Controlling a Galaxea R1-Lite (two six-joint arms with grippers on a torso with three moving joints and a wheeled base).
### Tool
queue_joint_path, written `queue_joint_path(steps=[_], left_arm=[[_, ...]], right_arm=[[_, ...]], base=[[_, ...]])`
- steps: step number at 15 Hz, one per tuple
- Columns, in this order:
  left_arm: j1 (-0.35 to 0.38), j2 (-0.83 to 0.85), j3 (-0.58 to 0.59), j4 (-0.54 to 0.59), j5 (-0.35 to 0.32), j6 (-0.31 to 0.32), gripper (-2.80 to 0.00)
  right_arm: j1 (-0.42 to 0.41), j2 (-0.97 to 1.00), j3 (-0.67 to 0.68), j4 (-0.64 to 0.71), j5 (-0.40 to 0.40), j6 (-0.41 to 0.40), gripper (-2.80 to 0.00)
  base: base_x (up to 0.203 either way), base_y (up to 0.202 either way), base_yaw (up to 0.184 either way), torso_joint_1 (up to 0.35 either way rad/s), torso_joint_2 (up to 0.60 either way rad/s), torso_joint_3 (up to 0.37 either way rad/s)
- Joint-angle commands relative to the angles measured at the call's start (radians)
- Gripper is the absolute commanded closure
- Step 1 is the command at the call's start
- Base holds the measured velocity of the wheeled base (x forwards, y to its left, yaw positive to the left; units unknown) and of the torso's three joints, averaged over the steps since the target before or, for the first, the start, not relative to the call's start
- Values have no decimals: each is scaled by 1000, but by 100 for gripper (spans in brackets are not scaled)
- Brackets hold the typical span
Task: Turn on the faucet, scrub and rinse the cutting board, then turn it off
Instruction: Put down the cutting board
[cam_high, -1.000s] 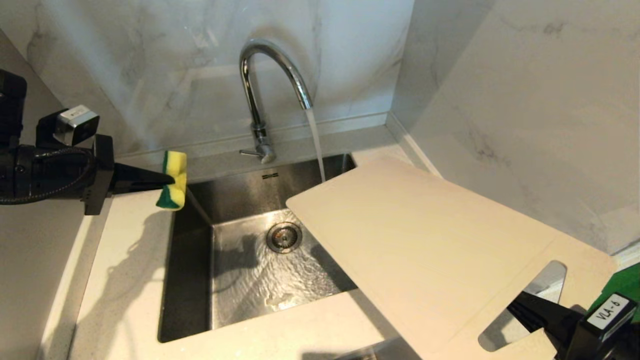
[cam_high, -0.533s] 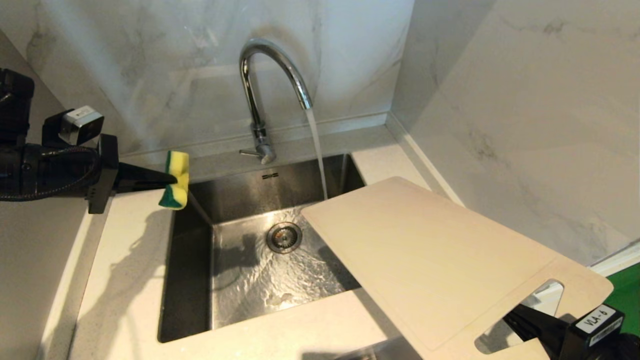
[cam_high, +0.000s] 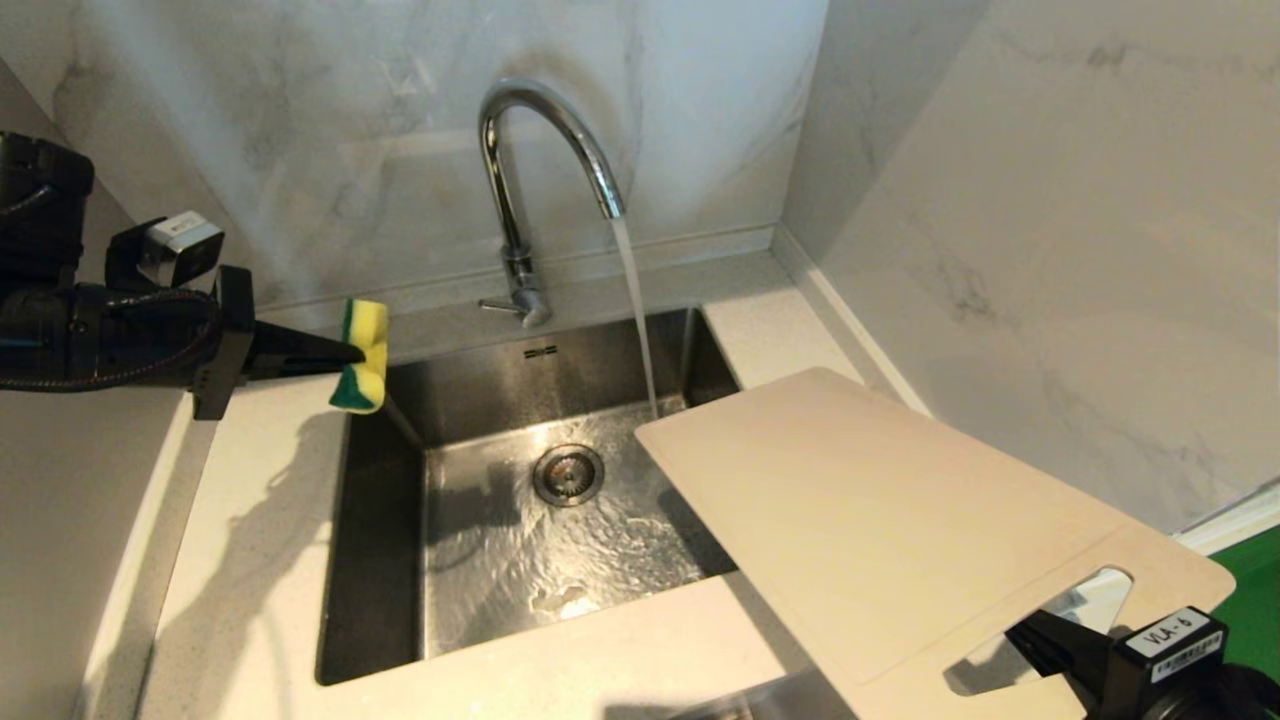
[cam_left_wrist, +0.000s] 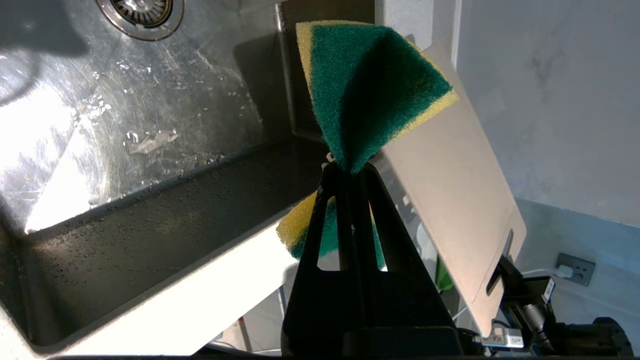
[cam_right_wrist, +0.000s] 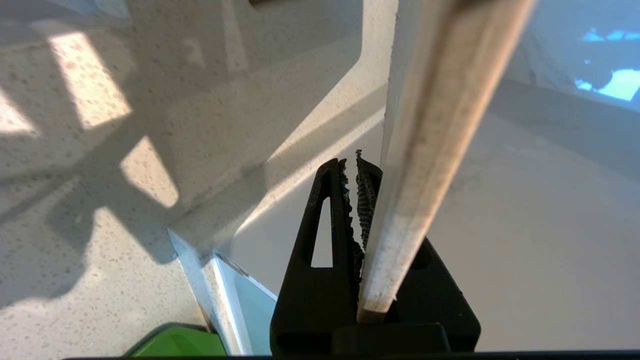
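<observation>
Water runs from the chrome faucet (cam_high: 545, 150) into the sink (cam_high: 380, 520). The pale cutting board (cam_high: 900, 520) hangs tilted over the sink's right side, its far corner just beside the stream. My right gripper (cam_high: 1025, 635) is shut on the board's handle end at the lower right. In the right wrist view the board's edge (cam_right_wrist: 430, 150) is pinched deep between the fingers of the right gripper (cam_right_wrist: 352, 170). My left gripper (cam_high: 350, 352) hovers over the sink's left rim, shut on a green-and-yellow sponge (cam_high: 362, 355). The squeezed sponge (cam_left_wrist: 370, 85) fans out beyond the tips of the left gripper (cam_left_wrist: 345, 167).
The drain (cam_high: 568, 473) lies in the wet sink floor. Marble walls close in behind and to the right. A white counter (cam_high: 250, 560) surrounds the sink. A bright green flat object (cam_high: 1255, 600) sits at the far right.
The cutting board has drawn back to the right and lowered, so its far corner now sits beside the stream. The left gripper with the sponge has crept slightly right.
</observation>
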Motion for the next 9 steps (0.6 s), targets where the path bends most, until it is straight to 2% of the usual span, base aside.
queue_joint_path(steps=[1,5,9], left_arm=[[0,17,-5,2,-3,-3,0],[0,23,-6,-1,-3,-3,0],[0,41,-26,1,-3,-3,0]], right_arm=[[1,23,0,-3,-3,-10,0],[0,30,16,-2,-7,-10,0],[-1,42,23,9,-48,-3,0]], base=[[0,0,0,0,0,0],[0,0,0,0,0,0],[0,0,0,0,0,0]])
